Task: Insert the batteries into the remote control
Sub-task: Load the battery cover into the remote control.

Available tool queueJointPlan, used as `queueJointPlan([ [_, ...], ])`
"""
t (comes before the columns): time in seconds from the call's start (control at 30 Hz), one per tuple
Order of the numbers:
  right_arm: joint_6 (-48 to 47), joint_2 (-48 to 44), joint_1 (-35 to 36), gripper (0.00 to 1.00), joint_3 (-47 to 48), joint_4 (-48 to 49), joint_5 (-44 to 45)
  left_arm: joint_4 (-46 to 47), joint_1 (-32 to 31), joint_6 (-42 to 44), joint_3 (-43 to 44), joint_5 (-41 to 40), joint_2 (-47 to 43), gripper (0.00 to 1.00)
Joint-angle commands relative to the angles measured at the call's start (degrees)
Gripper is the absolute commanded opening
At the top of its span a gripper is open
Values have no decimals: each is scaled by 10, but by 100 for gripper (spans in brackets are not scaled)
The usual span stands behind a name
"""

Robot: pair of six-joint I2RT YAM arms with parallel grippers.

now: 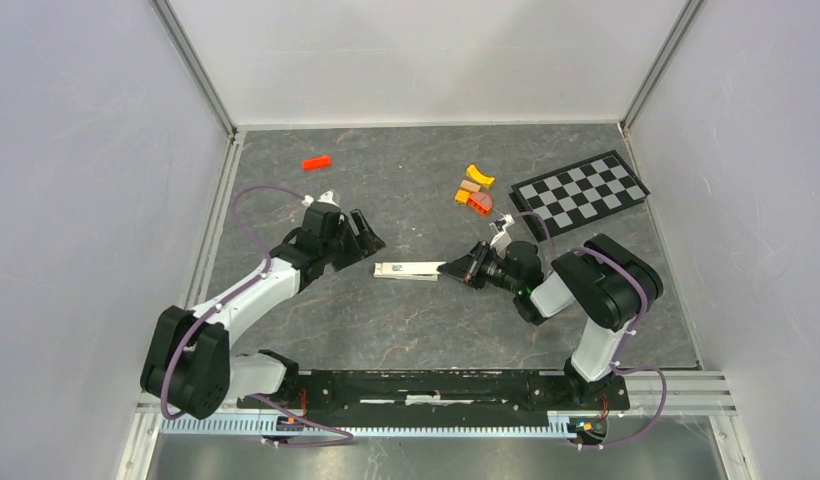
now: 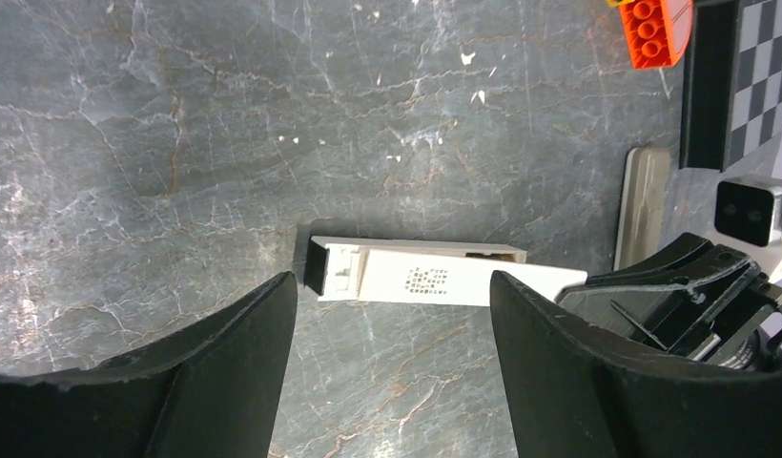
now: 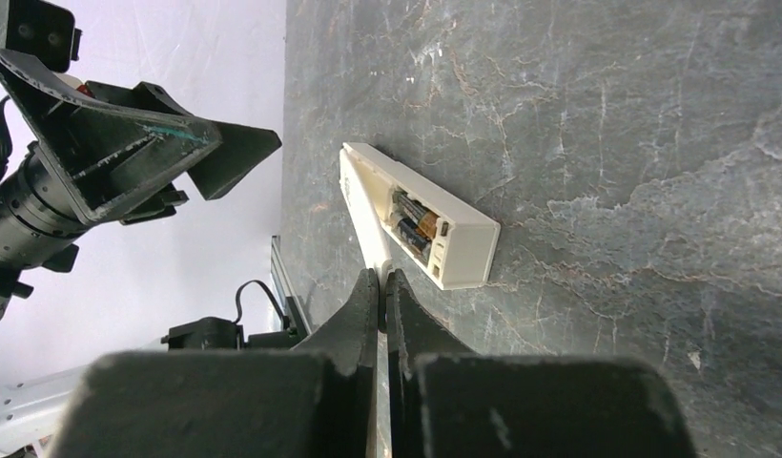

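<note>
Left gripper (image 1: 362,237) hangs with its jaws wide apart, just off one end of the remote control (image 1: 406,270), which lies flat near the middle of the surface (image 1: 406,330). Right gripper (image 1: 454,269) shows its jaws pressed together, tips at the remote's other end. Two batteries (image 3: 411,221) sit side by side in the open recess, so I'd say loading is nearly done and the lid comes next. To do it well, push straight along the remote's length, keep it flat, and let the left gripper brace the far end against skidding. Hard to tell whether the right gripper pinches a thin white lid or merely touches the casing. No third battery is in sight.
</note>
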Motion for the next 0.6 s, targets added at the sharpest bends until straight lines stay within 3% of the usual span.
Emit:
queueJointPlan([
  [0.0, 9, 11, 14, 0, 25, -36, 22, 43, 2, -14, -33, 28, 18, 80],
  [0.3, 7, -18, 37, 0, 40, -155, 75, 63, 2, -22, -54, 25, 49, 77],
  [0.57, 49, -29, 48, 0, 30, -156, 113, 71, 3, -19, -57, 24, 52, 76],
])
